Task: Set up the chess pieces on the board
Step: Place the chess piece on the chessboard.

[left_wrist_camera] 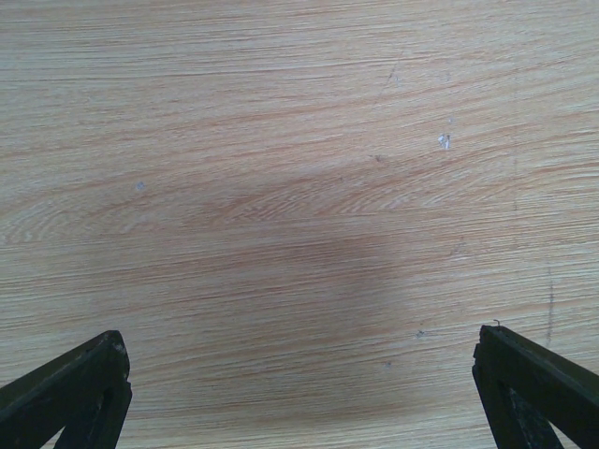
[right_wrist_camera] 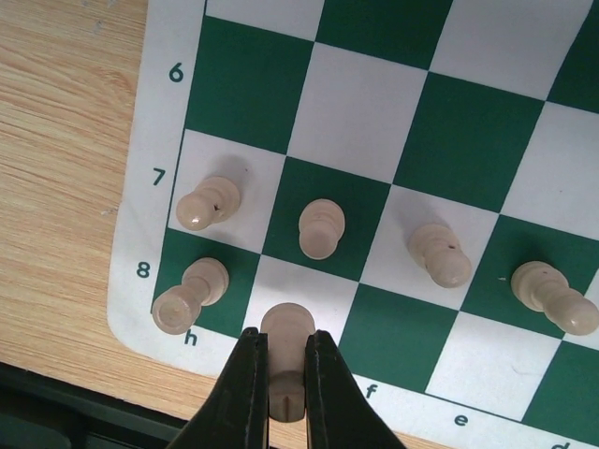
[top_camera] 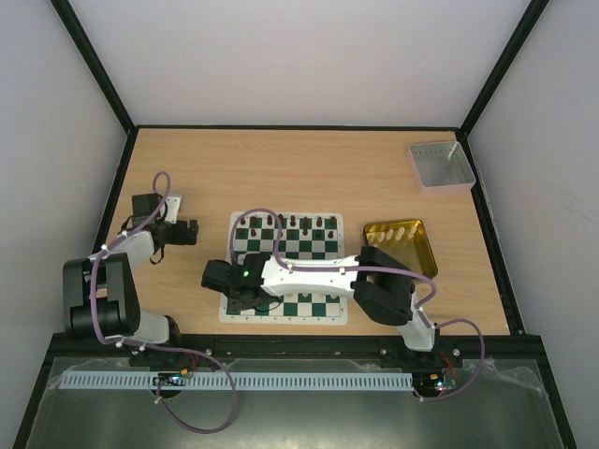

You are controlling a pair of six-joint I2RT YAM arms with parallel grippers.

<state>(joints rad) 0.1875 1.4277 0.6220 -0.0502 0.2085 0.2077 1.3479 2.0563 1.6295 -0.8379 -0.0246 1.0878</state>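
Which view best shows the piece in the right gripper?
Right wrist: the cream piece is clamped in the right gripper, close up. Top external hides it under the arm; left wrist shows only table.

So the tabletop is light wood with a fine, wavy grain. Up close in the left wrist view it's a bit scuffed: there's a small white fleck at about 1 o'clock and a thin dark scratch out at 4 o'clock. From above, a shallow grey square tray sits in the far corner at 2 o'clock, and a gold rectangular tin lies at 3 o'clock, well apart from the tray. Plain white walls box it all in, with a black frame along the edges. A white slotted strip runs across at 6 o'clock.
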